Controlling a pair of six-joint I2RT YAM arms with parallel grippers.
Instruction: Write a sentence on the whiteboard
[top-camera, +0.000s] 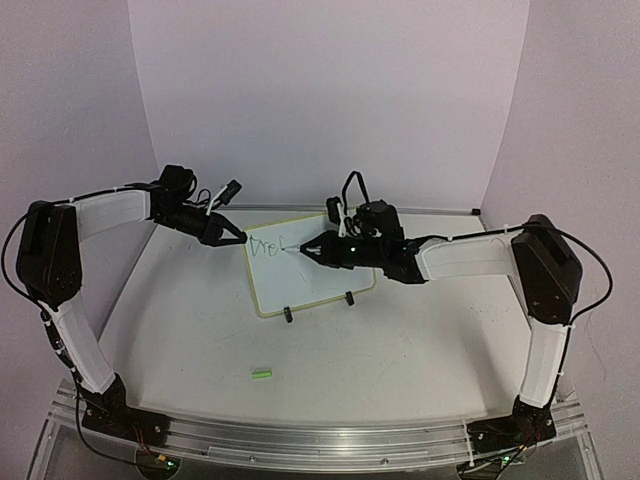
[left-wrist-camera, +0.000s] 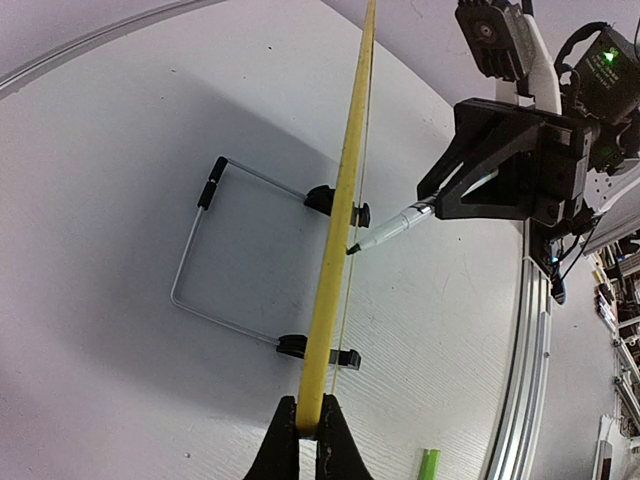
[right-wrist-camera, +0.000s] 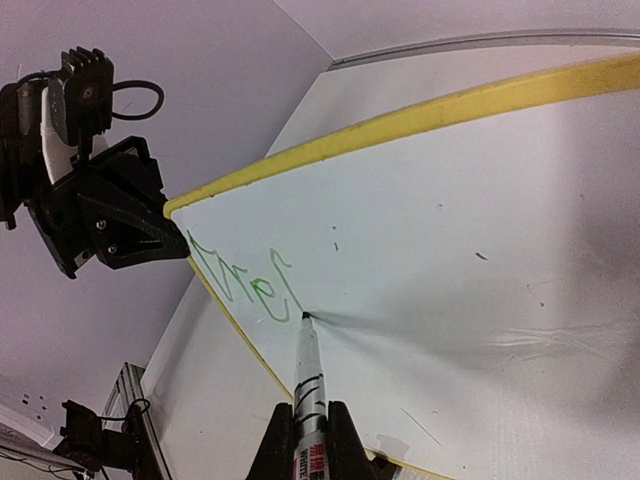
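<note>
1. The small glossy white board with a pale yellow rounded frame is standing on two black feet toward the middle of the white table's far edge.
2. Thin green scrawled letters are sitting in its upper left corner.
3. The right gripper is clamping shut on a white-barrelled marker, its tip touching the board just right of the last letter.
4. The left gripper is pinching the frame's upper left edge tight, bracing it.
5. A small green cap is lying near the table's front edge.
6. Writing well is, I judge, calling for light even pressure and small strokes travelling rightward.
</note>
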